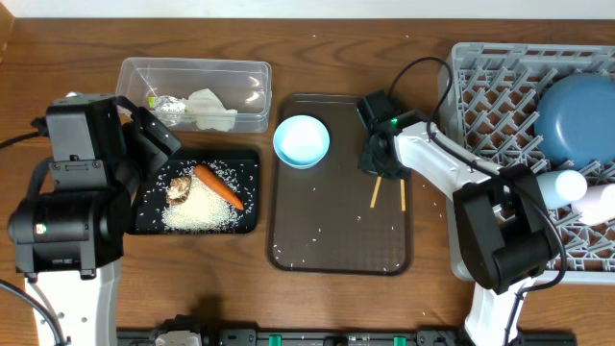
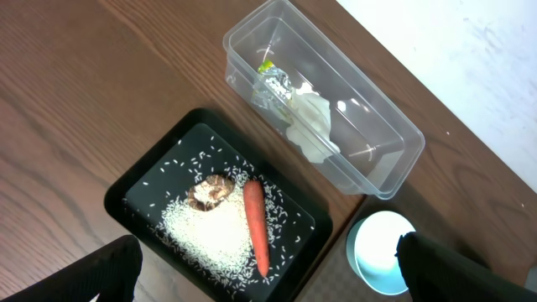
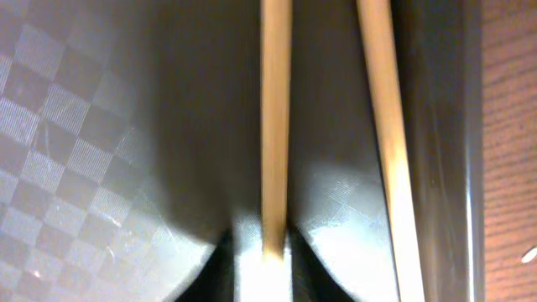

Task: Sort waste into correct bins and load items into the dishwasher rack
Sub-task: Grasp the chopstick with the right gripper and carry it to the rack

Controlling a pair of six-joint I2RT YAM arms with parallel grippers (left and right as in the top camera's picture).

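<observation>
The black tray [image 1: 246, 165] holds white rice [image 1: 202, 213], a brown lump [image 1: 179, 188] and an orange carrot [image 1: 219, 185]. They also show in the left wrist view, with the carrot [image 2: 257, 226] beside the rice [image 2: 210, 235]. The clear tub [image 1: 192, 67] holds the wrapper [image 1: 168, 108] and white paper [image 1: 209, 108]. My left gripper [image 2: 273, 281] hangs open and empty above the black tray. My right gripper [image 1: 380, 165] is down on the brown tray, shut on one chopstick [image 3: 275, 126]. The second chopstick [image 3: 386, 126] lies beside it. The light-blue cup [image 1: 302, 140] stands on the brown tray.
The brown serving tray [image 1: 336, 240] lies in the middle with a few stray rice grains. The grey rack [image 1: 480, 77] at the right holds the blue plate [image 1: 577, 120], a white dish [image 1: 567, 183] and a pinkish-white cup [image 1: 601, 202].
</observation>
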